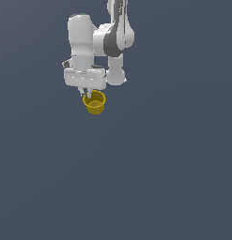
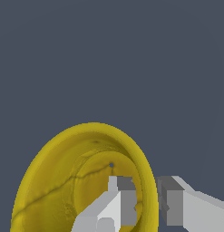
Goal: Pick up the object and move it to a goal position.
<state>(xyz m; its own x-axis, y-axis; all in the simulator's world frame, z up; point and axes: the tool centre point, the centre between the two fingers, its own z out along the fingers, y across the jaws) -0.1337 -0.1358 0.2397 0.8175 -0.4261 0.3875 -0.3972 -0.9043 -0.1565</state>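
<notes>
The object is a small yellow tapered cup (image 1: 95, 103) with a round rim, hanging just under my white gripper (image 1: 85, 93). In the wrist view the cup (image 2: 63, 181) fills the lower part of the picture, its open mouth facing the camera. My gripper (image 2: 147, 204) is shut on the cup's rim wall: one finger (image 2: 122, 199) stands inside the cup and the other finger (image 2: 174, 204) presses from outside. The cup hangs tilted from the fingers, with only plain grey behind it in both views.
A plain dark grey ground (image 1: 136, 178) spreads across the exterior view. The white arm (image 1: 112, 42) rises above the gripper toward the top of that view.
</notes>
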